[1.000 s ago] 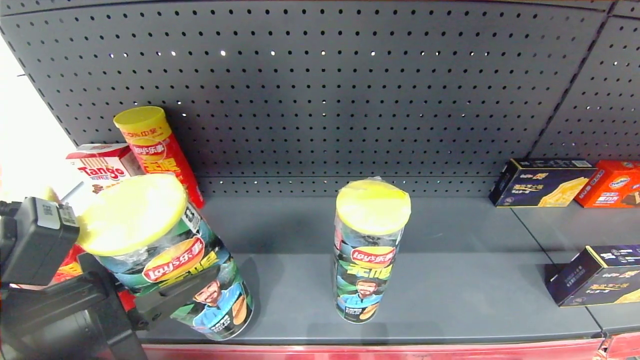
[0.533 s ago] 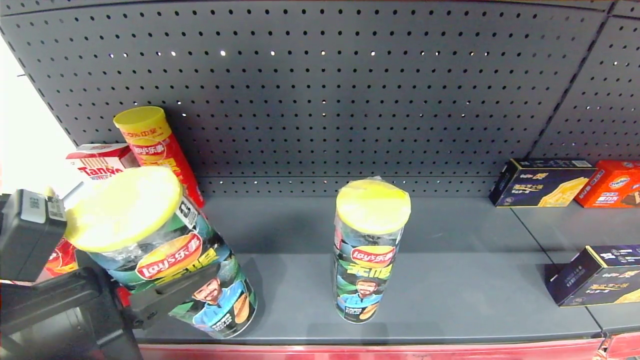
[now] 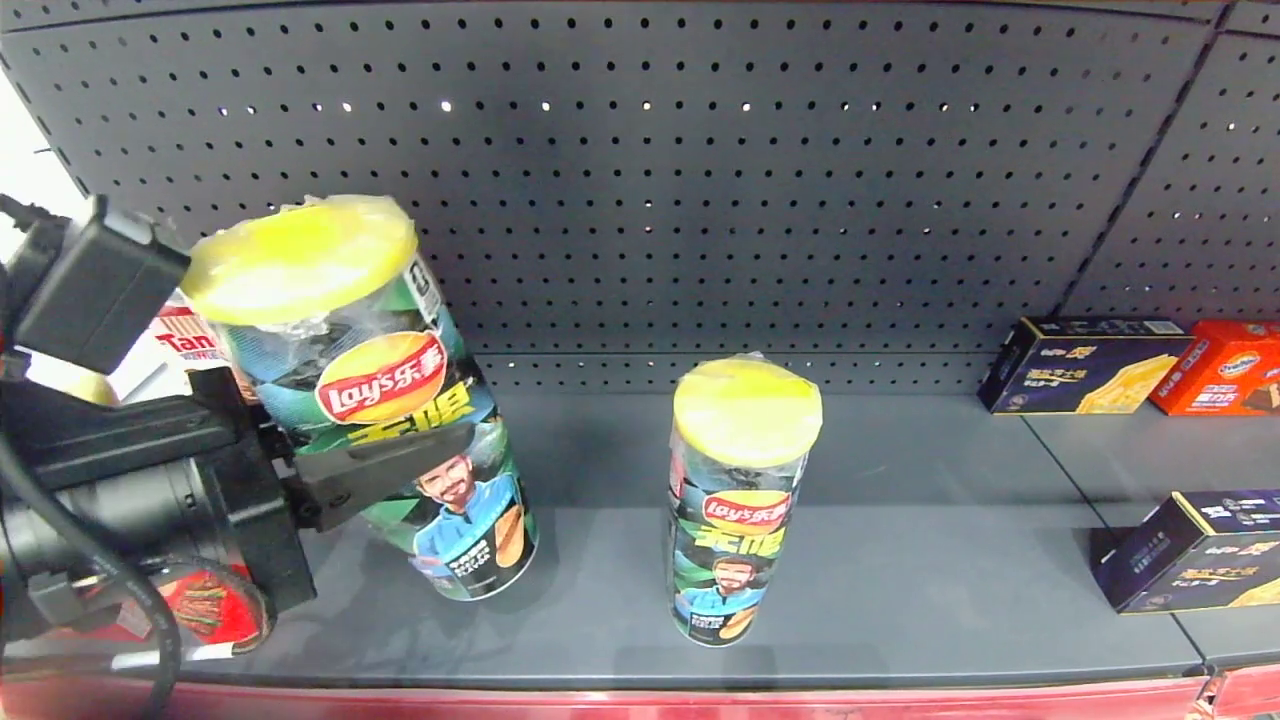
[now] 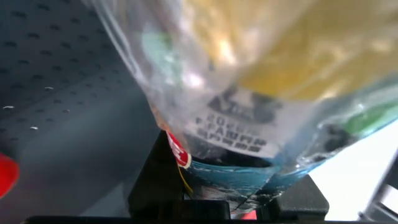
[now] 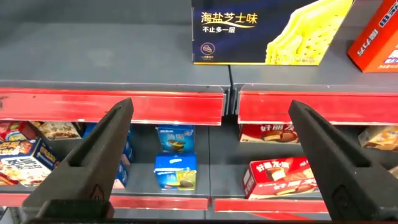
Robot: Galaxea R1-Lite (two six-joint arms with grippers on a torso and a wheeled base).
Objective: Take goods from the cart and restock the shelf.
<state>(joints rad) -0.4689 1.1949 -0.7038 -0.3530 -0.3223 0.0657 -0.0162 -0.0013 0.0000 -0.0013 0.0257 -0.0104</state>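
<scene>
Shelf (image 3: pixel 900 560): second can (image 3: pixel 740 500) upright at centre. Held can (image 3: pixel 380 400): left part, tilted, base near shelf. Likely light, stiff tube, slick film wrap, crushable contents; grip mid-body. Left gripper (image 3: pixel 370 450) clamped across mid-body. Right gripper (image 5: pixel 211 109) wide open, empty.

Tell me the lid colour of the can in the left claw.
Yellow; the held can shows its lid best in the head view.

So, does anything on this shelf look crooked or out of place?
Yes. The chip can in the left gripper leans sideways, while the other chip can stands upright on the shelf. Nothing looks spilled.
</scene>
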